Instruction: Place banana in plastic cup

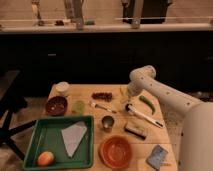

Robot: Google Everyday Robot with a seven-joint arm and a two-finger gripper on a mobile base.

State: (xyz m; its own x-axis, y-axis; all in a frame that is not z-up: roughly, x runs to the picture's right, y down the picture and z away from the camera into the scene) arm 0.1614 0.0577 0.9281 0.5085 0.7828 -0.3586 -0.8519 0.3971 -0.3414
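Well left of the fingers, the plastic cup [79, 106] stands upright on the wooden table [84, 92], a brown bowl [56, 105] close to it. Just left of the fingers lies the banana [121, 92], flat on the table, its long axis running roughly from the near edge towards the far one; its stem end cannot be told. The gripper [130, 96] hangs low over the table's far right part, fingers spread wide and holding nothing, a green vegetable [146, 102] just to their right.
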